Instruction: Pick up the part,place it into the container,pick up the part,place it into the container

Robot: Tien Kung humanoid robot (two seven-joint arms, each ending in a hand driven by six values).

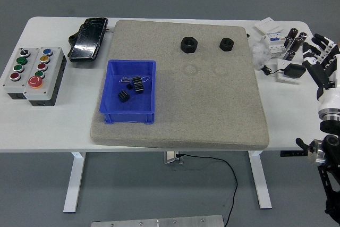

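Observation:
A blue container (129, 99) sits on the left part of the grey mat (212, 99). Inside it lie two small black gear parts (132, 89) and a thin metal clip. Two black hex nuts stand at the mat's far side, one (188, 44) left of the other (227, 44). My right hand (320, 62) is at the picture's right edge, beyond the table's right end, with fingers spread and holding nothing. The left arm is not in view.
A grey button box (33, 75) stands at the table's left. A black device (88, 39) lies at the back left. White boxes, dark cylinders (295, 42) and a black adapter (294, 70) crowd the back right corner, close to my right hand.

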